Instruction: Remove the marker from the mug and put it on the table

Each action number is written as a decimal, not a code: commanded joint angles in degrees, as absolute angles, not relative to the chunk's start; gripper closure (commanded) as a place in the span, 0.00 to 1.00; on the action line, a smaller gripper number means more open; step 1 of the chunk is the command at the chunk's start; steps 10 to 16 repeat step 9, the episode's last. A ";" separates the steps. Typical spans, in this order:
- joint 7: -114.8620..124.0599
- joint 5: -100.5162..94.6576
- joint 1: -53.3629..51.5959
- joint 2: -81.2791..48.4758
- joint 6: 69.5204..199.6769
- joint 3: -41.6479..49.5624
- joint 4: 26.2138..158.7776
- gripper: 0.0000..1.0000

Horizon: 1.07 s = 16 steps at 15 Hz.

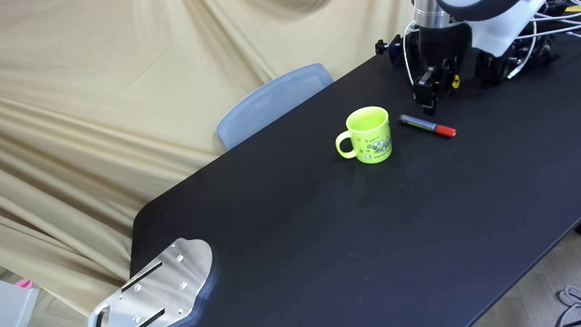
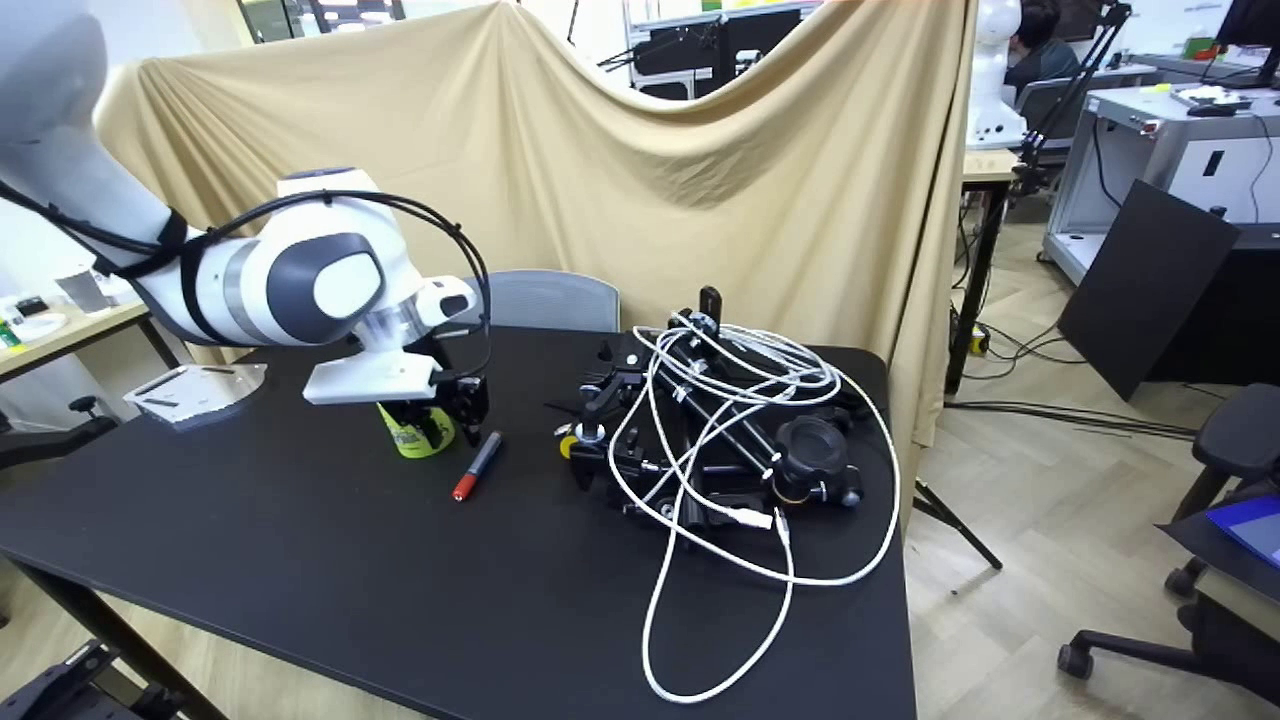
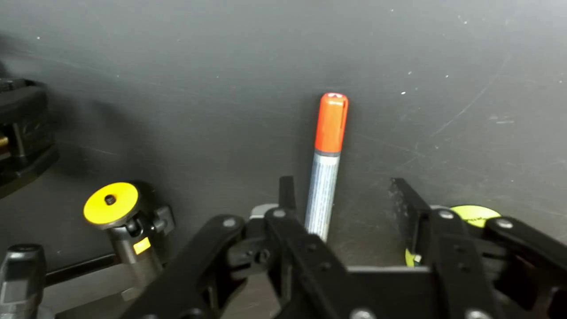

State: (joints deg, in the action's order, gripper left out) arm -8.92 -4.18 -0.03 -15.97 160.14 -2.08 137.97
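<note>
On the table (image 1: 290,227), in an exterior view, the marker (image 1: 427,126) is lying at three o'clock from the mug (image 1: 373,141), probably light, stiff, slick, inviting a mid-barrel pinch; the gripper (image 3: 344,191) is partly open.

- The mug (image 1: 370,141), upright on the table (image 1: 290,240)!
- The marker (image 1: 426,126), on the table just right of the mug, in both exterior views!
- Stand (image 2: 812,447) farther right of the mug!
- Plate (image 1: 165,277) well left, chair back (image 1: 272,104) behind the mug!
- Wrist view: gripper (image 3: 342,184) partly hiding the mug!
</note>
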 commanded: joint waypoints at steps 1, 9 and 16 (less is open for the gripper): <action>-8.59 -3.41 0.08 -17.18 156.16 -2.37 135.82 0.13; -6.11 3.85 -0.04 -13.80 141.58 -3.10 133.94 0.00; -6.11 3.85 -0.04 -13.80 141.58 -3.10 133.94 0.00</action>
